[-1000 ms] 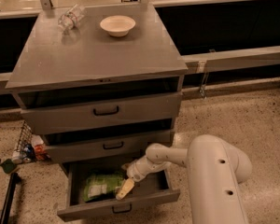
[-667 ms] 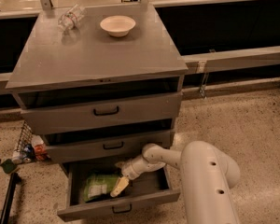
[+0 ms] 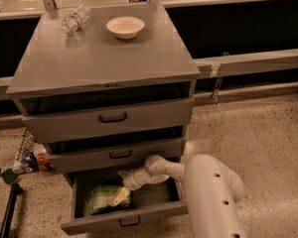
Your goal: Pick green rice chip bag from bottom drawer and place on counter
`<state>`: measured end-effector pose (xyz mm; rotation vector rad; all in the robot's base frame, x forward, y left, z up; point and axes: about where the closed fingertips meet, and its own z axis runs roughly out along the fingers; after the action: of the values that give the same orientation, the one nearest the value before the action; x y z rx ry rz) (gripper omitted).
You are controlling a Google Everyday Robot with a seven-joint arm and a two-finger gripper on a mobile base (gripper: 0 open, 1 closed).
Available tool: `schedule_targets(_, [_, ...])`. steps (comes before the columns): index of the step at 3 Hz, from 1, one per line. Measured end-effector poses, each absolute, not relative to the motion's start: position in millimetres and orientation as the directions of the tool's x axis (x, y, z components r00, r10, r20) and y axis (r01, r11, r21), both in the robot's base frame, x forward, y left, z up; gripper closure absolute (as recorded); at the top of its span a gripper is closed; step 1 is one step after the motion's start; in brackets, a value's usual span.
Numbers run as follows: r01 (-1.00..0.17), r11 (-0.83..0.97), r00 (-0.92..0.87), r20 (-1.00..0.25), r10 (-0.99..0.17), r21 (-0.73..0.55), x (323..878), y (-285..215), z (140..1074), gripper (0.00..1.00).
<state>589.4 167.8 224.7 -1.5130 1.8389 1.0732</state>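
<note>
In the camera view, the gripper (image 3: 120, 197) is sliding leftward inside the bottom drawer (image 3: 124, 223). A second ago it was sitting further right, nearer the drawer's middle, and now its pale tip is arriving at the right edge of the green rice chip bag (image 3: 102, 199). The white arm (image 3: 208, 192) is swinging in with it, elbow reaching from the right under the middle drawer (image 3: 114, 155). That is closing the gap, so the reach is looking nearly finished and the grasp is coming up. The bag itself is not budging: it is lying flat on the left side of the open drawer's floor, exactly where it was. Now the grip. The tip is overlapping the bag's edge from this angle, but whether it is pressing on the bag or hanging just above it, I cannot tell. The gripper is open. Nothing is being lifted yet. Up top, the counter (image 3: 104, 63) is waiting, carrying a white bowl (image 3: 125, 27) and a clear plastic bottle (image 3: 75, 19) at the back.
</note>
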Motion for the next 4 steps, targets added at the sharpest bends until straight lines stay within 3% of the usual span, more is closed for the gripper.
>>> schedule_targets(4, [-0.985, 0.158, -0.165, -0.699, -0.696, 0.074, 575.0, 187.4, 181.2, 0.0])
